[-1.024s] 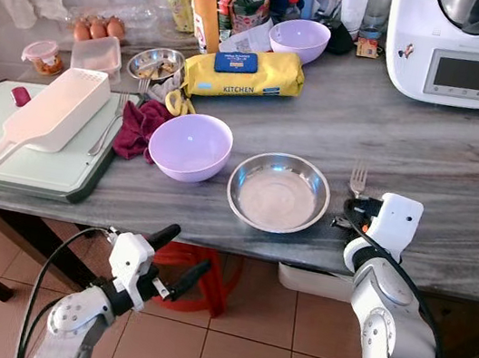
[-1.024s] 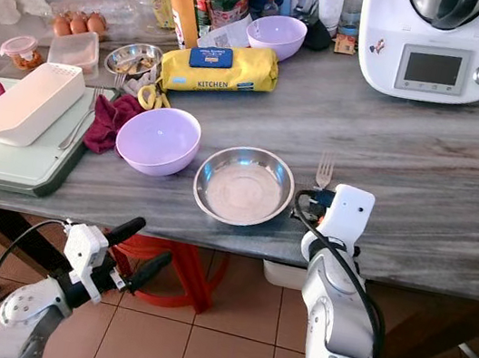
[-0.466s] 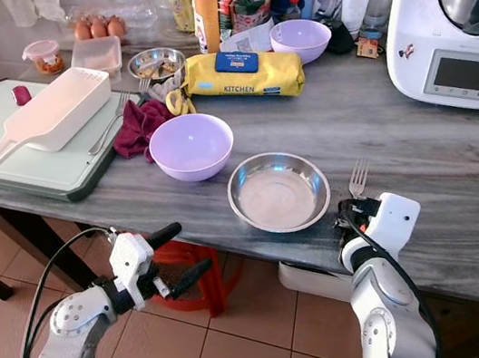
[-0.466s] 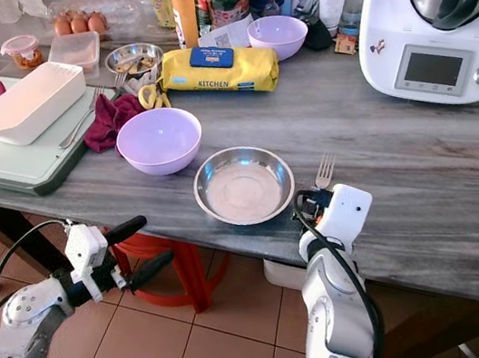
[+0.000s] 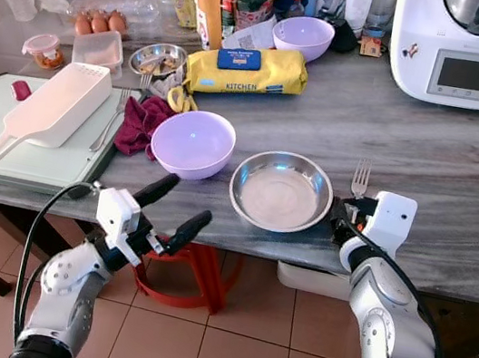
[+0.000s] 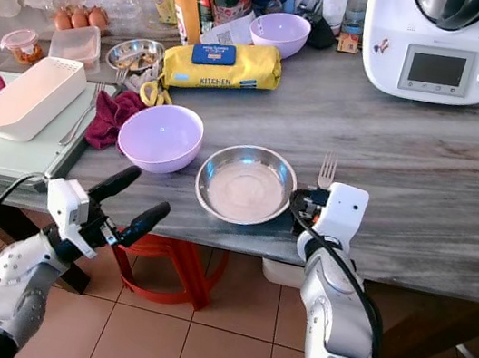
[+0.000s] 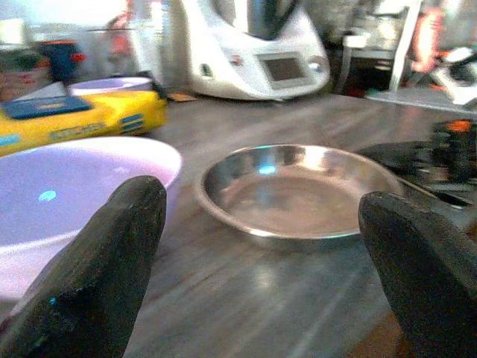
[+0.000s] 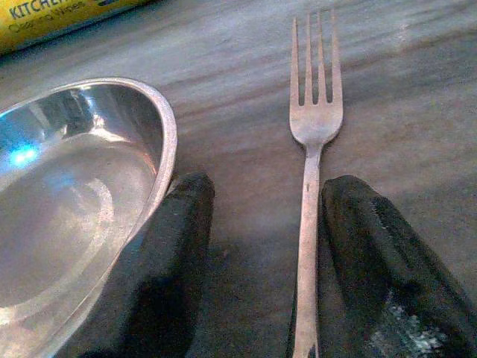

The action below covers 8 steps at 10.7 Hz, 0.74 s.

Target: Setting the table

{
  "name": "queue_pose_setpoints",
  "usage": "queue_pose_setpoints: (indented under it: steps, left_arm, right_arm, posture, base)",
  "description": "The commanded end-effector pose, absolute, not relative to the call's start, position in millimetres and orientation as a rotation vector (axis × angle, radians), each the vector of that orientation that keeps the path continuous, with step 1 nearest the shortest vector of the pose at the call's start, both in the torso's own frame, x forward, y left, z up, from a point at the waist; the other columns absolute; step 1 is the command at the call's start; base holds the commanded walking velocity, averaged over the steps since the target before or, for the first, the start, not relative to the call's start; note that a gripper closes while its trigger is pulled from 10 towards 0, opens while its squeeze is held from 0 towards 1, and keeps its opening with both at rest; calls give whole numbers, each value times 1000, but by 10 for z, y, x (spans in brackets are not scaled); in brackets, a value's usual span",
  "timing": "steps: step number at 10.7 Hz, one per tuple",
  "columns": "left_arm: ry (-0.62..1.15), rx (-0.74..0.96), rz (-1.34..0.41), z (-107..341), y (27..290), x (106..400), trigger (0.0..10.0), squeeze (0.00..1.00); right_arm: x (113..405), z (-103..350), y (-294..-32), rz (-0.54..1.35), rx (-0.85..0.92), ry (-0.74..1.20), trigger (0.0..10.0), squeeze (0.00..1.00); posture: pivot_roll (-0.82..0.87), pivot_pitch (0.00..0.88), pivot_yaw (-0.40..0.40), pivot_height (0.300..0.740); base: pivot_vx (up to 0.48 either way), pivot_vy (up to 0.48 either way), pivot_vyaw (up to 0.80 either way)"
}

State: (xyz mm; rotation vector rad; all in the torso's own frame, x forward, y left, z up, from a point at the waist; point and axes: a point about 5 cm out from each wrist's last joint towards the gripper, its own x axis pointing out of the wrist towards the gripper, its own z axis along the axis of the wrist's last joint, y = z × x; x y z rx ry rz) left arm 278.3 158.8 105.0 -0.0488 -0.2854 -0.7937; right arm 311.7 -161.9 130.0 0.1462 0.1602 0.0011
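Fork lay flat on the grey desk, just right of the steel bowl, at the near edge. Long axis ran near to far: tines pointed to the far side, handle pointed back toward the near edge and under the right end effector. Handle end not visible; hidden beneath the wrist housing in the eye views.

Right end effector rested at the near desk edge, directly behind the fork along its handle line. Fingers stood spread apart, one against the rim of the steel bowl, the other just beside the handle on its right. Handle ran through the gap, close to the right finger, not centred. Nothing gripped; fork lay free on the desk.

Left end effector hovered above and in front of the near desk edge, left of the steel bowl, near the lilac bowl. Fingers wide open and empty, aimed across the desk toward the steel bowl.

Judged: right arm by far the nearer to the fork. Fork already aligned with the finger axis, so no rotation of the wrist appeared needed; a small shift rightward to centre the handle, then closure across it. Low, flat handle on a hard desk likely to slip from the pads.
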Motion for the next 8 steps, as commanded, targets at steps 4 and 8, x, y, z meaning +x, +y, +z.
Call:
queue_pose_setpoints:
  steps: [4,8]
  left_arm:
    - [-288,-12,-797,1364,1569,2671,10000,0]
    - [-285,12,-462,1580,1239,2786,10000,0]
  right_arm:
    - [3020,1274,-1686,-16,109,154,10000,1000]
    - [2881,1647,-1712,-64,56,-80,10000,1000]
  posture:
    - [-85,112,135,740]
    - [-95,89,130,740]
  base:
    - [0,0,0]
    - [0,0,0]
